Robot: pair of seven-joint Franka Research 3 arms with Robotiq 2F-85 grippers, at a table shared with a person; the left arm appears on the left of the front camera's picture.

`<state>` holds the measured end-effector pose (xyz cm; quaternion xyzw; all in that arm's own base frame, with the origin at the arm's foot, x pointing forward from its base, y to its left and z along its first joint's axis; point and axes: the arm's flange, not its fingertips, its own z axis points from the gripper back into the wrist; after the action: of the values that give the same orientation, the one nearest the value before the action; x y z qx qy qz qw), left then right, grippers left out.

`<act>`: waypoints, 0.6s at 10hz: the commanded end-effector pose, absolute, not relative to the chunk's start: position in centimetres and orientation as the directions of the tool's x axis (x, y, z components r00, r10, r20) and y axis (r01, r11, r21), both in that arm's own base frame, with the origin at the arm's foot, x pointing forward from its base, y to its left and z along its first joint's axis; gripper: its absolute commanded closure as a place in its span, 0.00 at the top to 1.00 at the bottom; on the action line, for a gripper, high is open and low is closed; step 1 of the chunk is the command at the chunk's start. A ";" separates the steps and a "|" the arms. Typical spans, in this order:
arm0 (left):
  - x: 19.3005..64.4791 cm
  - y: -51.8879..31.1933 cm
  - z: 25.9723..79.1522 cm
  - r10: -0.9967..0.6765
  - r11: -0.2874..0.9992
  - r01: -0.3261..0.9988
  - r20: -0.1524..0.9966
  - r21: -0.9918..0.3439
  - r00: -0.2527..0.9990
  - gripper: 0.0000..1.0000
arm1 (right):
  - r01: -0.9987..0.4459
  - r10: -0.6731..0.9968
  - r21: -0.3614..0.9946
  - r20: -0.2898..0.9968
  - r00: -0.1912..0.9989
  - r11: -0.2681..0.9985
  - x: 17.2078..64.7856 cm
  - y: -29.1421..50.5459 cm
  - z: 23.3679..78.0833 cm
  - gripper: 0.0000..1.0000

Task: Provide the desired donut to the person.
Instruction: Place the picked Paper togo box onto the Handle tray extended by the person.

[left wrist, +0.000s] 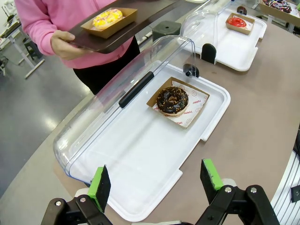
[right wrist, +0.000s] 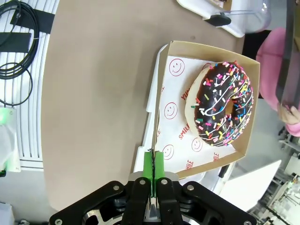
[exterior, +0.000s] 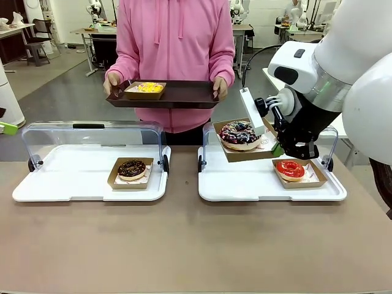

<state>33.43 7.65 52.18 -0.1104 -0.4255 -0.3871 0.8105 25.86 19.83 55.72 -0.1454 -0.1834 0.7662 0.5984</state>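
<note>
Sprinkled donut (exterior: 239, 133) sits in a cardboard tray (exterior: 231, 153) pinched by right tool (exterior: 277, 149).

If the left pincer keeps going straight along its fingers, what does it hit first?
Most likely the bare floor of the left white tray, short of the chocolate donut. The left pincer stands open; depth is uncertain.

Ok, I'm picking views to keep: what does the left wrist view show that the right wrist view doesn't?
Left wrist view alone: the open left gripper, a chocolate donut on a white tray, a red donut, the yellow donut. Right wrist view alone: the right gripper shut on the sprinkled donut's box. Both: the table, the person's pink hoodie.
</note>
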 end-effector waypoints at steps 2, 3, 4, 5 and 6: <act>33.1 7.3 51.8 -0.534 0.687 0.712 0.768 0.149 0.354 1.00 | -0.864 0.974 -0.460 -0.016 -0.224 -0.206 25.8 19.7 55.7 0.00; 33.1 7.3 51.8 -0.534 0.687 0.712 0.768 0.149 0.354 1.00 | -0.864 0.974 -0.460 -0.016 -0.224 -0.206 25.8 19.7 55.7 0.00; 33.1 7.3 51.8 -0.534 0.687 0.712 0.768 0.149 0.354 1.00 | -0.864 0.974 -0.460 -0.016 -0.224 -0.206 25.8 19.7 55.7 0.00; 33.1 7.3 51.8 -0.534 0.687 0.712 0.768 0.149 0.354 1.00 | -0.864 0.974 -0.460 -0.016 -0.224 -0.206 25.8 19.7 55.7 0.00; 33.1 7.3 51.8 -0.534 0.687 0.712 0.768 0.149 0.354 1.00 | -0.864 0.974 -0.460 -0.016 -0.224 -0.206 25.8 19.7 55.7 0.00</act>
<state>33.43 7.65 52.18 -0.1104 -0.4255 -0.3871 0.8105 25.86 19.82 55.72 -0.1453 -0.1833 0.7662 0.5985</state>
